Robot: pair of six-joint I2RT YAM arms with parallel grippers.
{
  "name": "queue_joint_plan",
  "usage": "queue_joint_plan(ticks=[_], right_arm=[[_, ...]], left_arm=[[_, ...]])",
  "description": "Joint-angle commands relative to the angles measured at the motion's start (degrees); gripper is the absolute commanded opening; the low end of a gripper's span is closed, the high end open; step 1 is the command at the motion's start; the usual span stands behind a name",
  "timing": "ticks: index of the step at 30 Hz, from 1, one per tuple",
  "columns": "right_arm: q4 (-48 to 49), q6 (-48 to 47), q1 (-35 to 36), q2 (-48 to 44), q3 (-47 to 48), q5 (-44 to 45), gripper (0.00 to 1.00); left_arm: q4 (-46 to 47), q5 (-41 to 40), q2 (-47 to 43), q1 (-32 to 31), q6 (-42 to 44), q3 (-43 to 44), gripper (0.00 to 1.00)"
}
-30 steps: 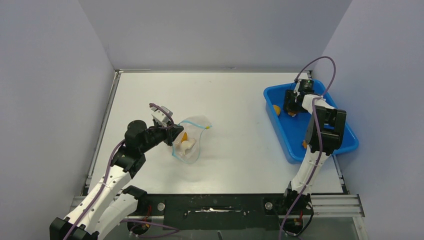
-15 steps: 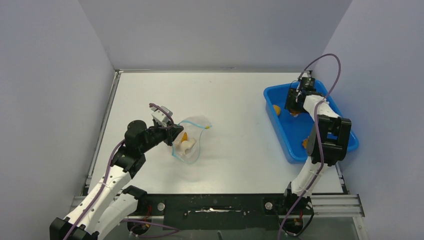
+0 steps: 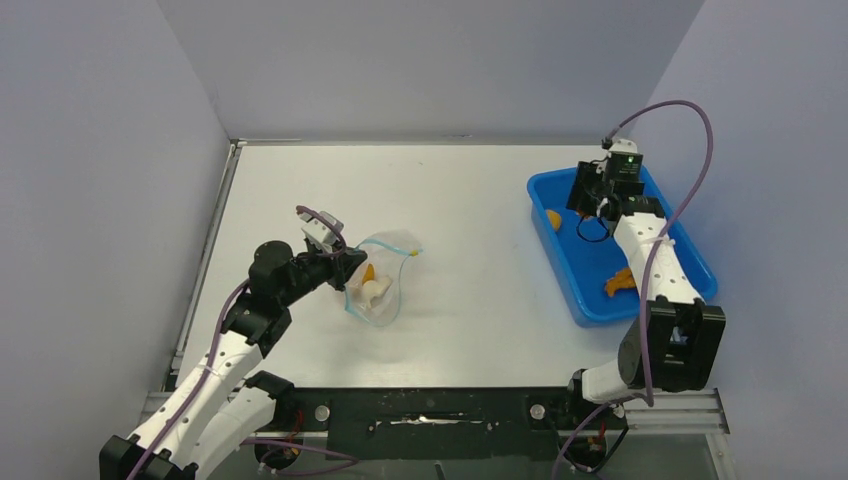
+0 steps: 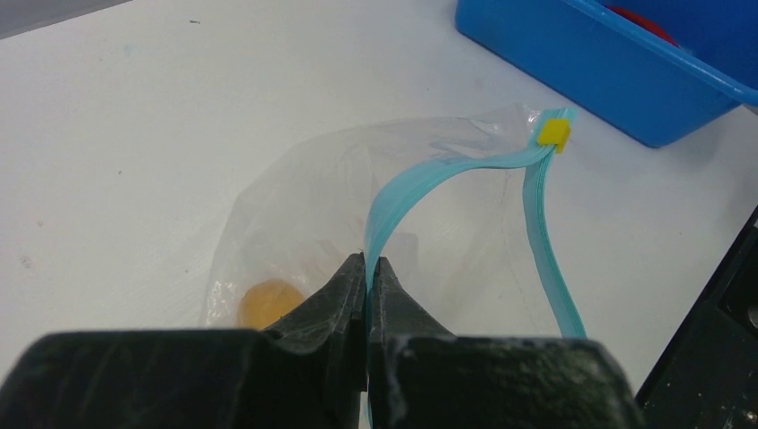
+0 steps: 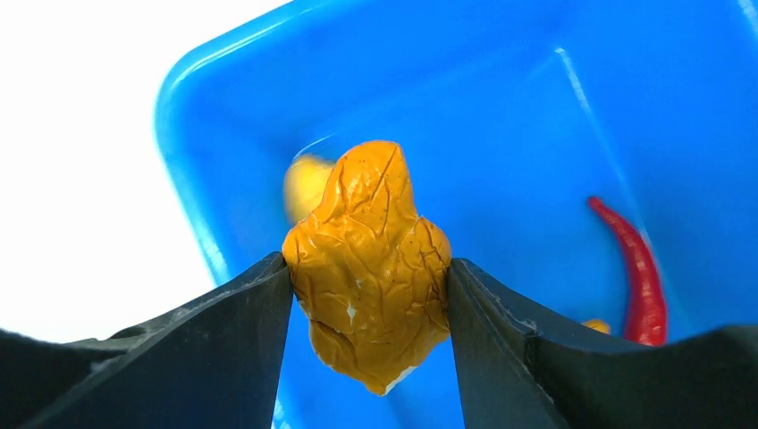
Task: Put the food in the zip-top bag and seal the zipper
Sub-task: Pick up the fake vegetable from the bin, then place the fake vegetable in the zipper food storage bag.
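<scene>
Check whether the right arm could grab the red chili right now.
Likely not yet. The red chili lies uncovered in the blue tray near the right gripper, but its jaws are clamped on a wrinkled orange food piece, which it would have to drop first.

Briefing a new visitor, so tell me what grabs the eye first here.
The right pincer grips a crinkled orange food piece over the blue tray at the far right. At centre-left, the left pincer pinches the blue-green zipper of the clear zip-top bag, its mouth gaping, an orange fruit inside.
</scene>
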Motion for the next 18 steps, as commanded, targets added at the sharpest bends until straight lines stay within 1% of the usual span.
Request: queue_joint_plan(ticks=[1, 4, 8, 14, 18], right_arm=[[3.64, 3.25, 1.18, -8.66, -4.10, -9.52, 0.57], [4.54, 4.54, 1.76, -12.87, -5.78, -12.69, 0.56], [5.39, 6.19, 3.80, -18.14, -7.16, -16.80, 0.55], [6.04, 8.33, 11.91, -23.65, -8.93, -18.86, 0.56], [8.15, 12.22, 17.98, -25.63, -10.55, -19.92, 0.56]], left_arm=[[6.48, -1.73, 0.22, 0.07, -3.24, 0.87, 0.00], [7.94, -2.47, 1.99, 0.06, -5.26, 3.34, 0.00], [8.77, -5.11, 5.65, 0.04, -4.43, 8.03, 0.00], [9.53, -12.25, 10.56, -0.11, -0.62, 12.58, 0.00], [11.90, -13.96, 12.10, -0.28, -0.39, 11.46, 0.00]])
